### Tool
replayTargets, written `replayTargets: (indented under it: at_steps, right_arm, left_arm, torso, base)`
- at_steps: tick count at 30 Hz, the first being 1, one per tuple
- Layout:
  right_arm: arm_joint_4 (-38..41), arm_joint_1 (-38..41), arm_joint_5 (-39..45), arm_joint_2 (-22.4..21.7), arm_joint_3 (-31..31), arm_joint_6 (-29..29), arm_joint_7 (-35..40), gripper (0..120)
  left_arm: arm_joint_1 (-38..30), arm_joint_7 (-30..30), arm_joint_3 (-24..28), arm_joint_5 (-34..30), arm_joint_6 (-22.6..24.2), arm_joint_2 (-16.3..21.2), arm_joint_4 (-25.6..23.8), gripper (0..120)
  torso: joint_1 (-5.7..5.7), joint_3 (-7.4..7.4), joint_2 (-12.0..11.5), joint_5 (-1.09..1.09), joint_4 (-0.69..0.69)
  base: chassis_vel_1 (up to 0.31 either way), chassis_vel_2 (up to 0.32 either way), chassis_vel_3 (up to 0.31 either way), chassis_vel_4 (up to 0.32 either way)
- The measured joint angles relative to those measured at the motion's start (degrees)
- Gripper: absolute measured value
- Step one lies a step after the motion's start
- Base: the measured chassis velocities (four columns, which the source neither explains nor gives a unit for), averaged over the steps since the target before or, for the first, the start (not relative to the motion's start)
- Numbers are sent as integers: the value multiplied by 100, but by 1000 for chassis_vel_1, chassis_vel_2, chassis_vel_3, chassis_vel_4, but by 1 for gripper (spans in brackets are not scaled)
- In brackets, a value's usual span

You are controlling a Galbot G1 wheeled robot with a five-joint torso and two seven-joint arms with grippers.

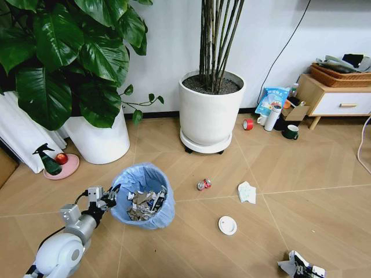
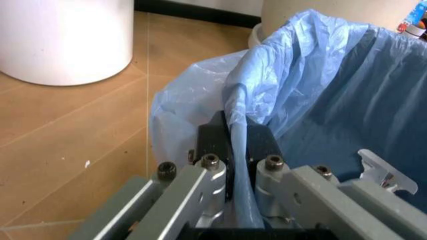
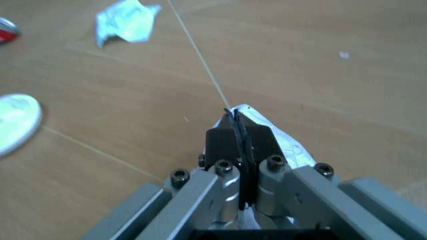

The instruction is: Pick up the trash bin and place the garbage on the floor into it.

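Observation:
The trash bin [image 1: 142, 196], lined with a light-blue bag and holding scraps, stands on the floor [image 1: 174, 243]. My left gripper [image 1: 111, 197] is shut on its left rim; in the left wrist view the fingertips [image 2: 215, 135] pinch the blue bag [image 2: 320, 90]. My right gripper [image 1: 299, 267] sits low at the front right, shut on a silvery-white paper wad [image 3: 291, 145]. On the floor lie more garbage: a red-silver piece [image 1: 203, 184], a white tissue [image 1: 247, 192] and a round white lid [image 1: 227, 225]. The right wrist view also shows the tissue [image 3: 127, 22] and the lid [image 3: 15, 120].
A tall white plant pot [image 1: 210, 113] on a wheeled base stands behind the bin, another white pot [image 1: 99, 139] to the left. A green spray bottle [image 1: 48, 161] rests on a pink dish. A red tape roll [image 1: 248, 124], cups and a wooden cabinet [image 1: 336, 99] are at the back right.

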Motion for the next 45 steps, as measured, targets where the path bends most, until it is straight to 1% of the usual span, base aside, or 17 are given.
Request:
replayTargets:
  at_steps: [7,12,15,17,19,20,23,24,27,28,31,35,37,38,41,43,45]
  right_arm:
    - [567,-273,-15,-43,69,32,-19,0]
    - [1250,-481,28,-321,81,92,-96,0]
    - [1873,-532,219,-825,141,269,-389,0]
    - [1971,-516,280,-980,142,334,-476,0]
    - [2295,-342,615,-1509,67,513,-883,0]
    - [2295,-342,615,-1509,67,513,-883,0]
    - [2567,266,1211,-2117,-342,607,-1499,0]
    - [2567,266,1211,-2117,-342,607,-1499,0]
    - [2453,1310,1960,-2558,-1128,709,-2137,0]
    - [2453,1310,1960,-2558,-1128,709,-2137,0]
    - [2166,2250,2446,-2735,-1975,787,-2603,0]
    - [1947,2883,2700,-2741,-2564,831,-2875,0]
    - [1572,3725,2940,-2641,-3473,905,-3282,0]
    - [1572,3725,2940,-2641,-3473,905,-3282,0]
    - [1165,4373,3076,-2457,-4320,969,-3658,0]
    - [1106,4456,3091,-2425,-4431,970,-3714,0]
    - [904,4736,3124,-2310,-4826,973,-3860,0]
  left_arm:
    - [-19,6,11,0,0,-8,55,0]
    - [-47,-10,121,-10,0,68,171,0]
    - [-473,-53,633,-140,0,298,493,0]
    - [-596,-63,750,-187,-1,332,564,0]
    - [-1212,-101,1340,-368,-10,439,865,0]
    - [-1212,-101,1340,-368,-10,439,865,0]
    - [-2011,-88,2239,-562,-80,468,1259,0]
    - [-2011,-88,2239,-562,-80,468,1259,0]
    - [-2375,-68,2615,-659,-94,390,1378,0]
    - [-2375,-68,2615,-659,-94,390,1378,0]
    - [-2475,-39,2694,-690,-101,391,1411,0]
    - [-2510,-19,2707,-697,-102,401,1425,0]
    - [-2531,-15,2704,-709,-106,420,1429,0]
    - [-2531,-15,2704,-709,-106,420,1429,0]
    - [-2492,-20,2656,-708,-106,442,1390,0]
    - [-2482,-21,2645,-708,-105,444,1386,0]
    - [-2459,-21,2612,-701,-103,447,1379,0]
  torso:
    - [0,0,0,1,0]
    - [0,0,0,0,1]
    - [0,1,0,0,1]
    - [0,0,0,1,1]
    - [0,1,0,-1,1]
    - [0,1,0,-1,1]
    - [1,2,-1,-2,-1]
    - [1,2,-1,-2,-1]
    - [1,2,0,-1,1]
    - [1,2,0,-1,1]
    - [1,2,-1,1,1]
    - [1,2,-1,0,2]
    - [1,1,0,-3,-1]
    - [1,1,0,-3,-1]
    - [1,1,-1,0,3]
    - [1,1,-1,-1,2]
    - [1,1,-1,-1,1]
  base:
    - [0,0,0,0]
    - [0,0,0,0]
    - [0,0,0,0]
    - [0,0,0,0]
    - [0,0,0,0]
    - [0,0,0,0]
    - [0,0,0,0]
    - [0,0,0,0]
    - [0,0,0,0]
    - [0,0,0,0]
    - [0,0,0,0]
    - [0,0,0,0]
    - [0,0,0,0]
    - [0,0,0,0]
    - [0,0,0,0]
    - [0,0,0,0]
    - [0,0,0,0]
